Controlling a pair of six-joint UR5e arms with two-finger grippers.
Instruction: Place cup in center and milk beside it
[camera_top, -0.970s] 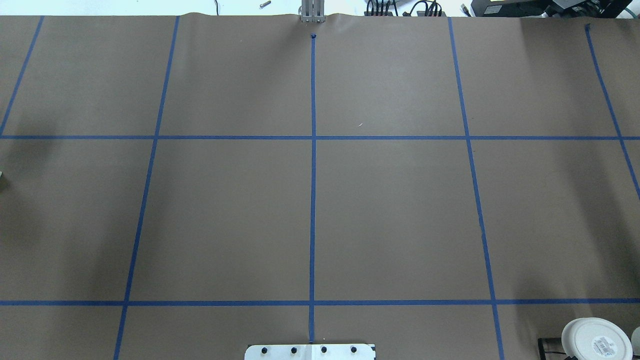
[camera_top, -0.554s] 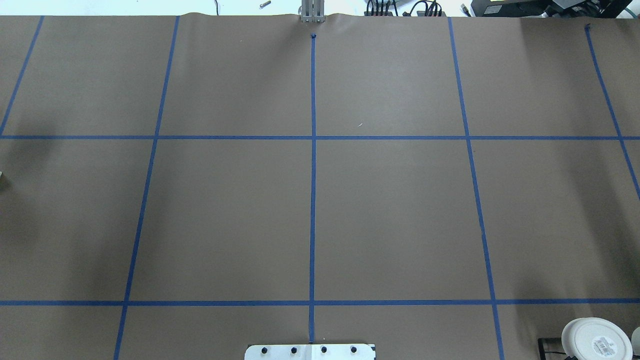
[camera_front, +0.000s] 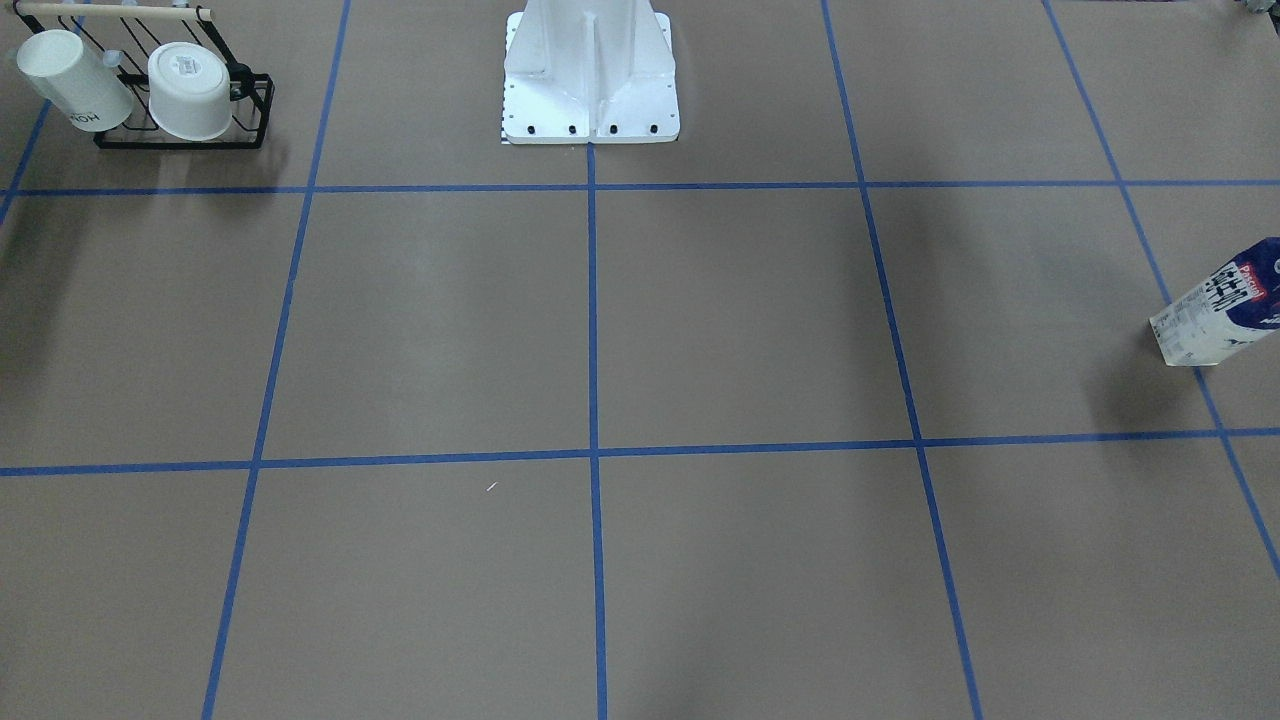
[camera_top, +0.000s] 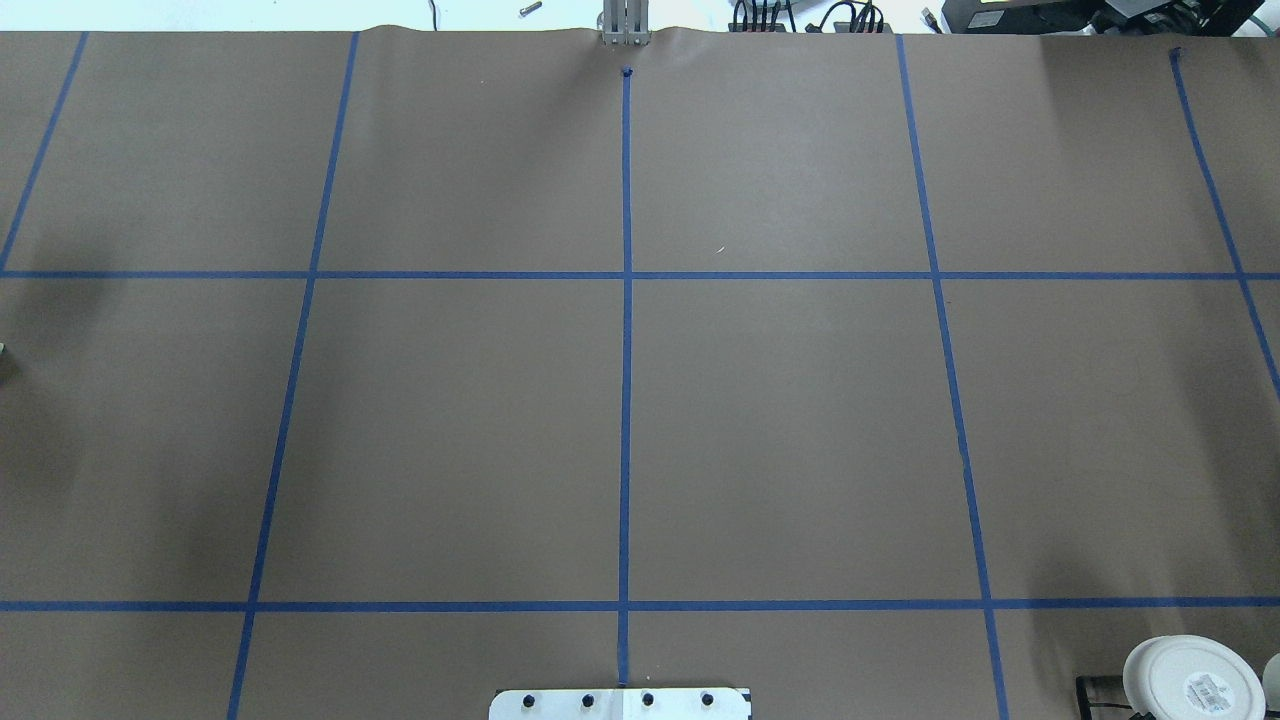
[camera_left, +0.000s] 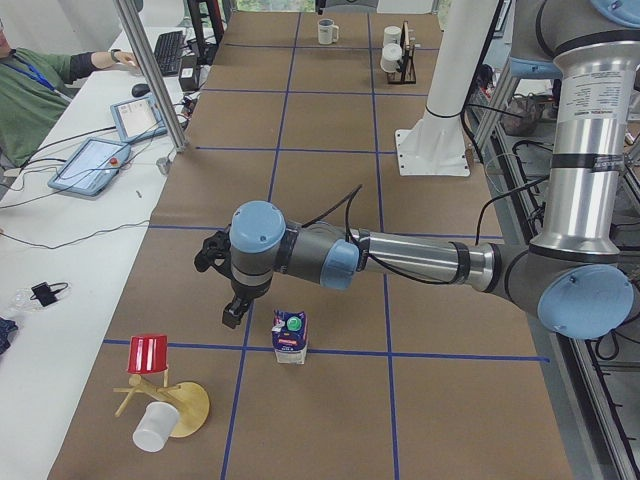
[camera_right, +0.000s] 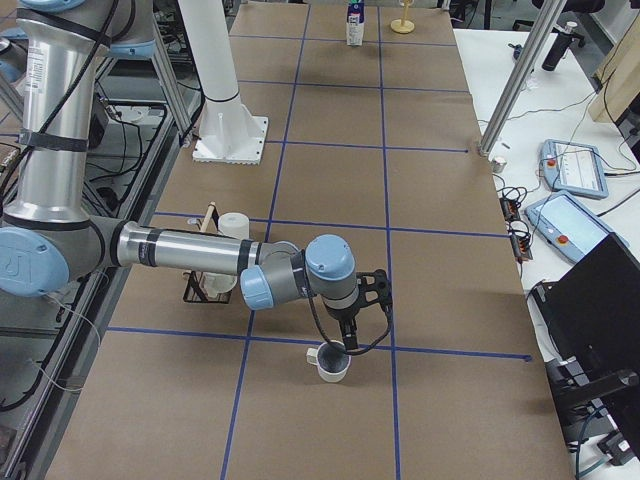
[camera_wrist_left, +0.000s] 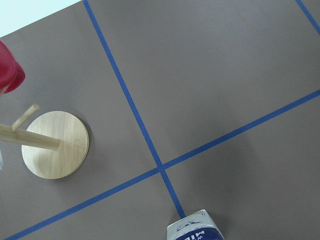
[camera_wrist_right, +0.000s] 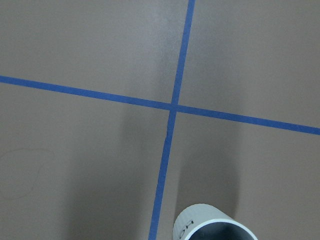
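The center (camera_top: 700, 420) has stayed bare, so nothing is placed yet: the cup (camera_right: 330, 362) stands just under the right jaws and the milk (camera_left: 290, 335) just beside the left jaws, at opposite tabletop (camera_front: 750, 320) ends, and I cannot tell whether either jaws are open.

Blue-and-white gable-top milk carton (camera_left: 290, 335) upright at counter (camera_top: 800, 420) end on robot's L, on a tape line nr a crossing. Round-based wooden peg stand (camera_left: 170, 405) farther out toward that end. L gripper (camera_left: 232, 318) just beside carton, operators' side. White mug (camera_right: 332, 364) at R end, directly under R gripper (camera_right: 340, 342). Black wire rack (camera_right: 205, 290) w/ two cups near it, robot side.
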